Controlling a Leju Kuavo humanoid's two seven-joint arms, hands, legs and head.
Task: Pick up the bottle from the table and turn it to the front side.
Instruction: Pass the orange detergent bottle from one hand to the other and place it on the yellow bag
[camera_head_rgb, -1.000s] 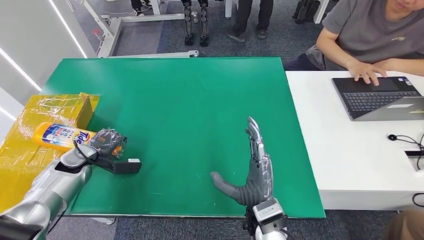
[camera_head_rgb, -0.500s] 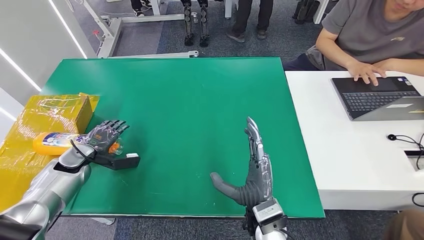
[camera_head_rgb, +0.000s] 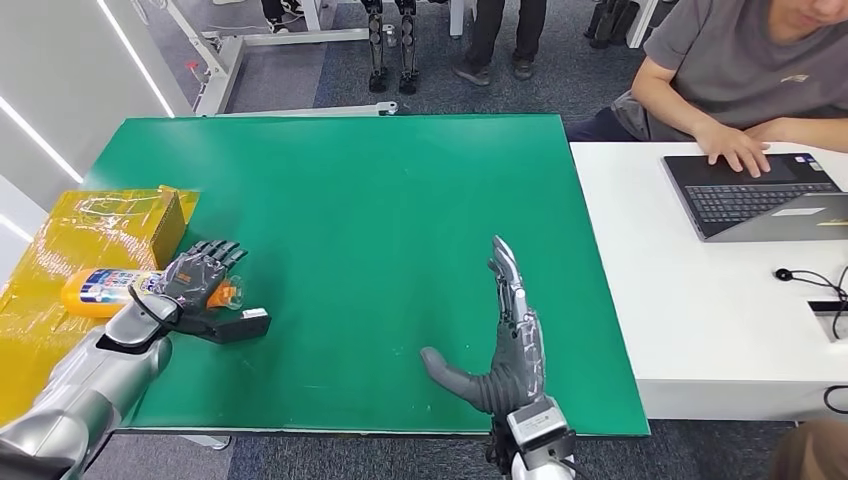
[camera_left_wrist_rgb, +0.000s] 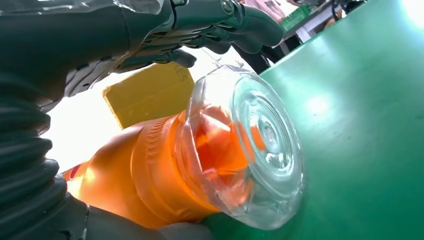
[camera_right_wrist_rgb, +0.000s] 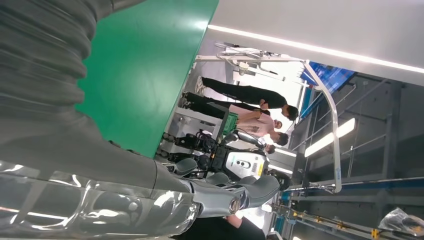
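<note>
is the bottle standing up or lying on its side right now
Lying on its side. The bottle points in from the table's left edge, cap toward the middle, the left hand over its neck.

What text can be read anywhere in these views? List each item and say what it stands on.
Orange detergent bottle: a blue and white label with small print, too blurred to read here; no brand word legible.
Laptop: key legends too small to read.
White machine behind the table, right wrist view: a dark panel, no legible text.
Nothing else carries readable text.
</note>
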